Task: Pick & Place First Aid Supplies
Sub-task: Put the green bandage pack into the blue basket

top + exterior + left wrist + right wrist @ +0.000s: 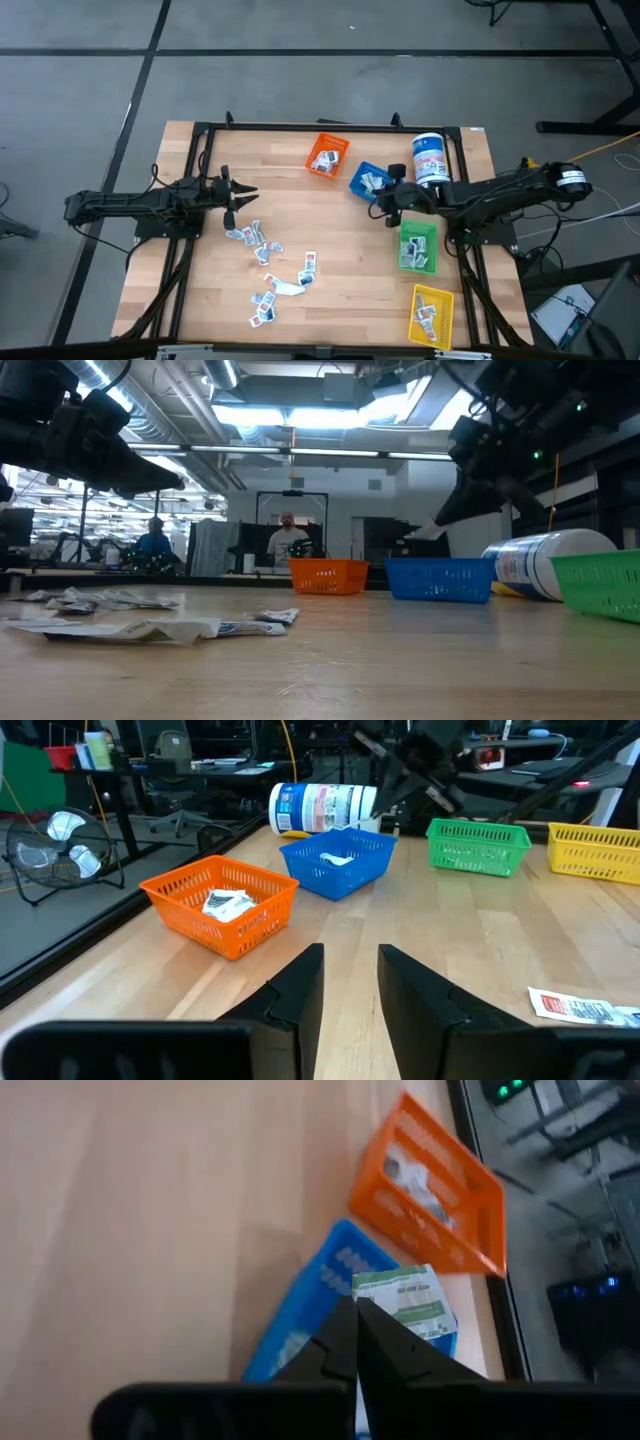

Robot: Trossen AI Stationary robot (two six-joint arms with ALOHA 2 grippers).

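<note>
Several small white packets [265,270] lie loose on the wooden table [330,230], left of the middle. My right gripper [355,1320] is shut on one white packet with green print [405,1300], above the blue bin [300,1330]. In the high view this gripper [385,208] hangs between the blue bin [370,180] and the green bin [417,247]. My left gripper [350,970] stands open and level at the table's left side [235,195], with nothing between its fingers. My right gripper pinches the green-printed packet by one edge [372,1295] between its two fingers. The fingers slant downward from the table's right side. The packet sticks out beyond the fingertips, lifted clear of the table and of the bin [422,532].
An orange bin [327,155] and a yellow bin [432,312] also hold packets. A white canister with a blue label [320,808] lies on its side to the right of the blue bin. Black frame rails [330,128] run along the table's edges. People [288,540] sit in the room beyond.
</note>
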